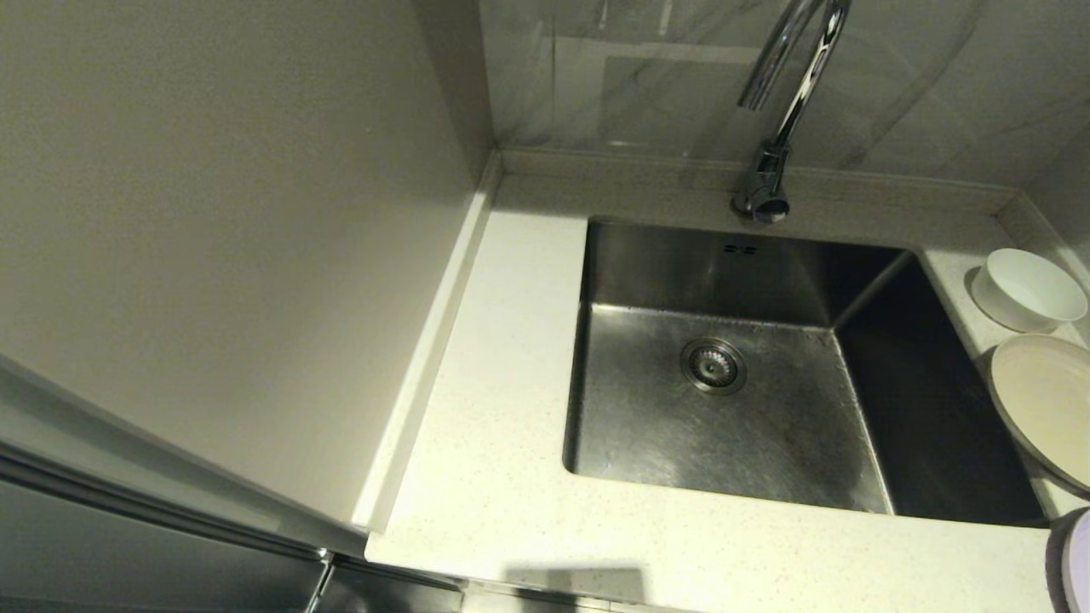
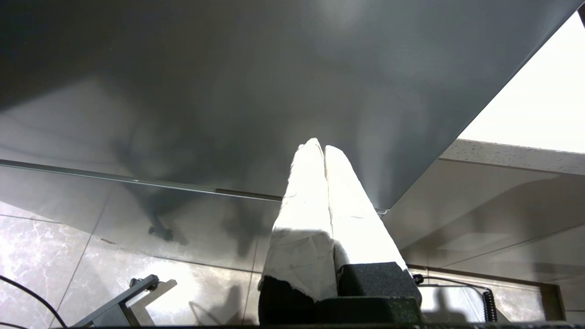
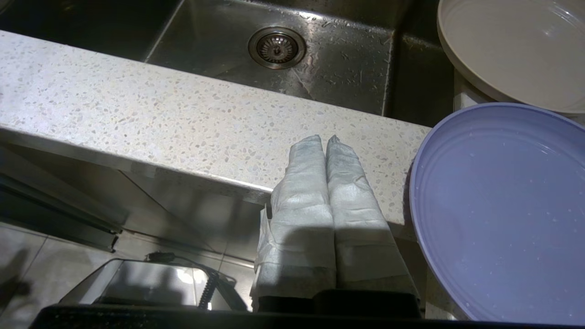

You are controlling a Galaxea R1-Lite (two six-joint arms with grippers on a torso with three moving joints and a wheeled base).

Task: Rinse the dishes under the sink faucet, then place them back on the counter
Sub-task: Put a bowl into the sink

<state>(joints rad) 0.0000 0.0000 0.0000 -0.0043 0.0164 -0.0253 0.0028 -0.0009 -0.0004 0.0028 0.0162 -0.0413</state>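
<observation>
The steel sink (image 1: pixel 851 281) lies empty in the counter (image 1: pixel 494 443), its drain strainer (image 1: pixel 714 365) in the middle and the chrome faucet (image 1: pixel 783 111) behind it. On the counter to the sink's right stand the white bowl (image 1: pixel 1029 289), the cream plate (image 1: pixel 1046 404) and, at the corner, the lavender plate (image 1: pixel 1077 562). My right gripper (image 3: pixel 323 138) is shut and empty, low at the counter's front edge, just beside the lavender plate (image 3: pixel 498 210) and the cream plate (image 3: pixel 512 50). My left gripper (image 2: pixel 318 145) is shut and empty, down in front of a grey cabinet panel (image 2: pixel 228 91). Neither arm shows in the head view.
A tall grey panel (image 1: pixel 213 213) walls off the counter's left side. A tiled wall (image 1: pixel 664 77) with a low raised edge runs behind the sink. Below the counter I see cabinet fronts, the tiled floor (image 2: pixel 68 256) and cables (image 3: pixel 208 285).
</observation>
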